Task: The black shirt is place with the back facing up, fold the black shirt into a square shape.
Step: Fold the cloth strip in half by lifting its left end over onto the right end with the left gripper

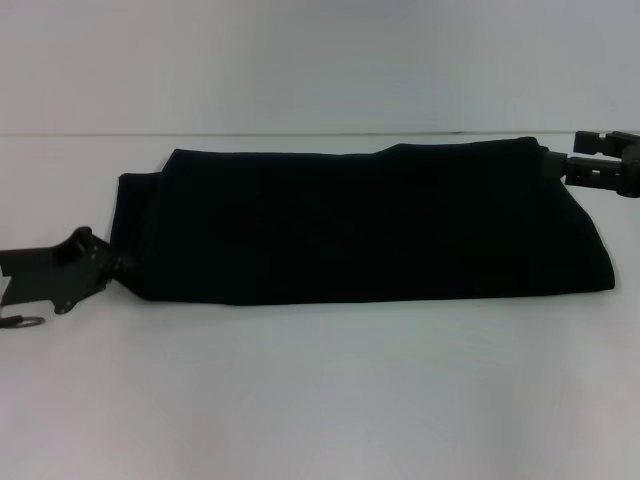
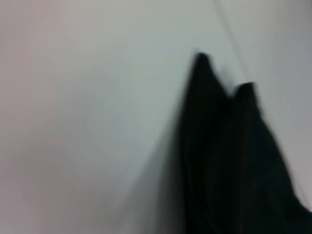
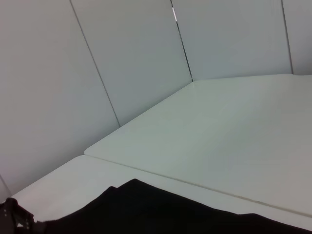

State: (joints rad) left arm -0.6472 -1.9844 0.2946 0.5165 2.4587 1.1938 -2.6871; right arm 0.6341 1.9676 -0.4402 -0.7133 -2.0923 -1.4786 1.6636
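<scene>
Shirt (image 1: 370, 225) is laid flat across the middle of the counter (image 1: 320, 400) as a long black band, running side to side. Sleeves look already folded in: no sleeve sticks out, and a doubled layer shows at the robot's left end. No lettering is visible, so the plain side is up.

Judged progress: lengthwise folds are done, the cross fold(s) are not. The shape is a wide rectangle, not a square yet. The ends probably need to be brought toward each other once or twice.

Left gripper (image 1: 118, 265) is set at the shirt's near left corner, at the cloth edge. It is clamped on the cloth. In the left wrist view only two peaked folds of the cloth are seen against the counter.

Right gripper (image 1: 548, 162) is by the far right corner of the shirt. Whether it is open or closed, and whether it touches the cloth, cannot be told.
</scene>
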